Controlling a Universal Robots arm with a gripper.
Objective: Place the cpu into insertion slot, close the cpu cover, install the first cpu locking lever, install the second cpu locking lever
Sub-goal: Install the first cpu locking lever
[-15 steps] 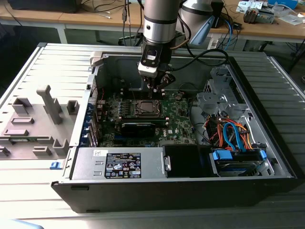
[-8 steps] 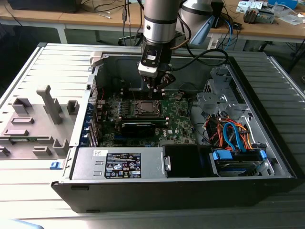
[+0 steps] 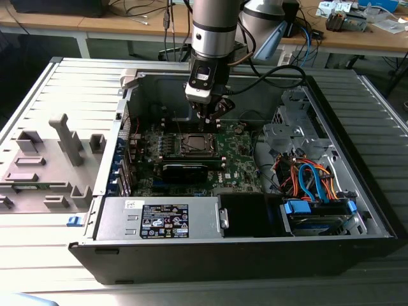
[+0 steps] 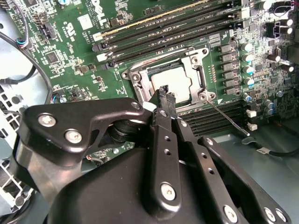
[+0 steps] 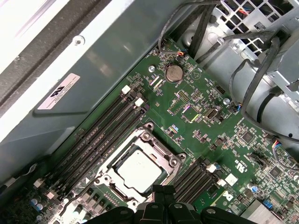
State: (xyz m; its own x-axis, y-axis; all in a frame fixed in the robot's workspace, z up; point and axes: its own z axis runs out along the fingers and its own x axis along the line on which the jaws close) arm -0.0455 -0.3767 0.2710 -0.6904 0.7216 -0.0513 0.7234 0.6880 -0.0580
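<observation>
A robotics lab or electronics workshop.

An open computer case [image 3: 242,191] lies on a grey ribbed worktop [image 3: 38,115], a robot arm [image 3: 213,38] reaches into it, and behind stand wooden desks [image 3: 127,29] with many cables [image 3: 306,44] and small devices.

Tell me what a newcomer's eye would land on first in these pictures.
First the pincer, its fingers pressed together, poised just above the cpu cover, which lies flat over the silver cpu in the insertion slot. Next, the open computer case lying on its side, with a bundle of orange and blue cables at the exterior view's right.
</observation>
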